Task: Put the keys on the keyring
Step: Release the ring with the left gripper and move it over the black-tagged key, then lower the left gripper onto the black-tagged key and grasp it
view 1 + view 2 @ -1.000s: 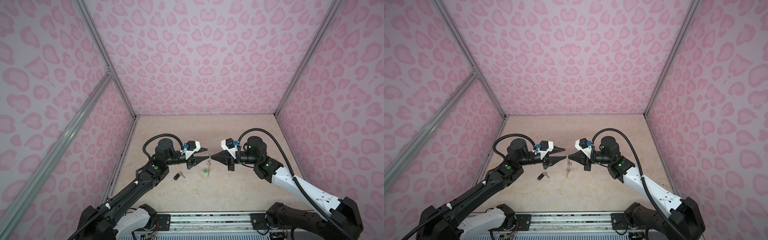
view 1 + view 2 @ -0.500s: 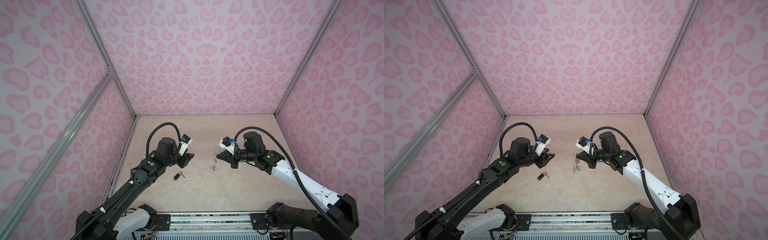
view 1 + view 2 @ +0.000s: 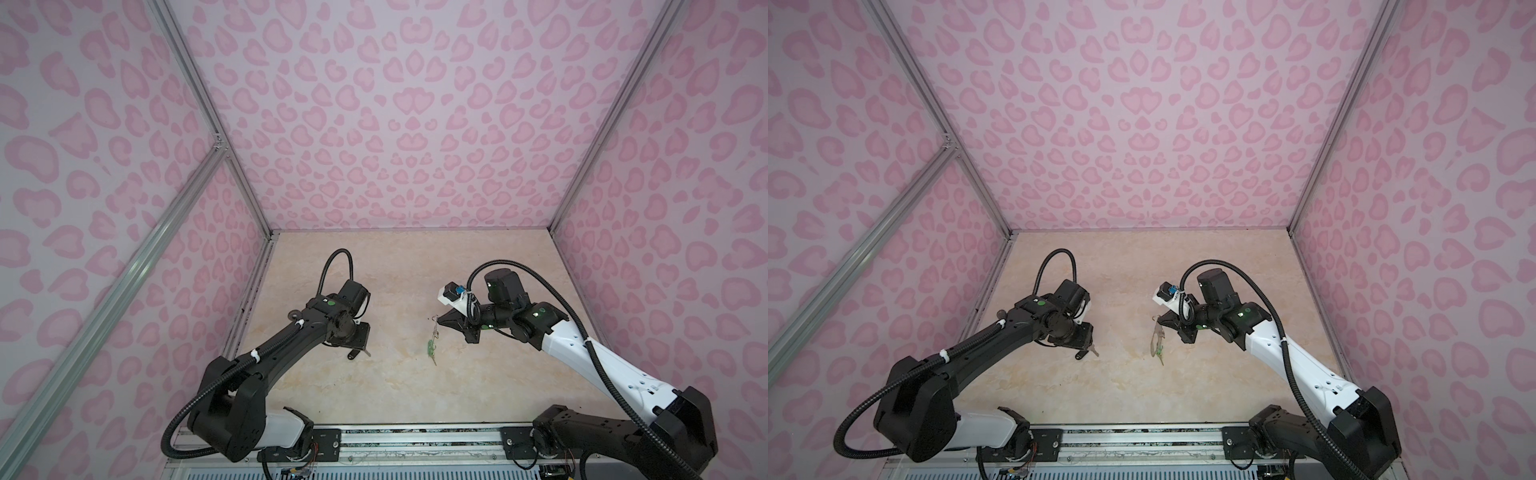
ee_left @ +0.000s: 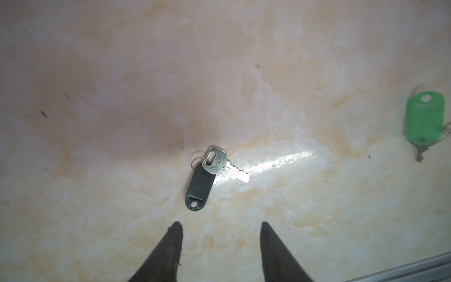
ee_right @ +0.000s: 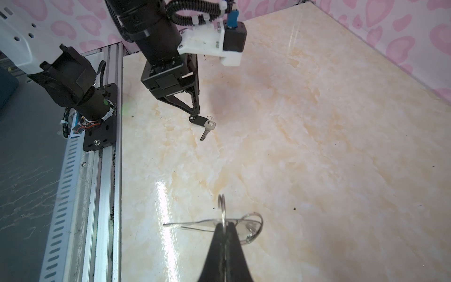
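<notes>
The black-tagged key (image 4: 207,175) lies flat on the table (image 4: 317,61) just ahead of the left gripper (image 4: 220,225), whose jaws stand apart and empty; its tag's long axis runs roughly away from the tips, blade angled aside. That arm is far nearer. The right gripper (image 5: 225,224) is clamped on the keyring (image 5: 200,223), held above the table with the green-tagged key (image 3: 431,348) dangling below; edge-on, its wire rings are hard to tell apart
</notes>
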Robot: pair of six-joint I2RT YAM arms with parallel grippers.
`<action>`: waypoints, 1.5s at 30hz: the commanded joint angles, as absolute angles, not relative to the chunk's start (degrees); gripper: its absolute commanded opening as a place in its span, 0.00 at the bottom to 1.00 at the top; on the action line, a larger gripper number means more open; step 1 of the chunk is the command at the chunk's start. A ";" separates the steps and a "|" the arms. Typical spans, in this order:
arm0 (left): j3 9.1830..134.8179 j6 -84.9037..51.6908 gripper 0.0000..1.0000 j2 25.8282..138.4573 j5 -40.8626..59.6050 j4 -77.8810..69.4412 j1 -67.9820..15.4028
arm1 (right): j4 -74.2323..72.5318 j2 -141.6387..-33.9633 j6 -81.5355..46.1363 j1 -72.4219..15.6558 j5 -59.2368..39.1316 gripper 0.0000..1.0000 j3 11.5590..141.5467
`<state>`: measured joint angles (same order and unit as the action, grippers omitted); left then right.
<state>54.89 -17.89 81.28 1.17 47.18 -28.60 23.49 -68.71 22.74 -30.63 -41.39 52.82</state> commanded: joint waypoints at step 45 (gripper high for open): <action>55.99 -21.88 0.65 91.13 8.32 47.46 -25.45 | 25.14 -71.81 23.38 -36.26 -34.66 0.00 54.98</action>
<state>57.01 -21.34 90.63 9.76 47.11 -25.65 25.43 -71.92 23.14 -36.18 -35.53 55.20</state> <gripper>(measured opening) 0.648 0.047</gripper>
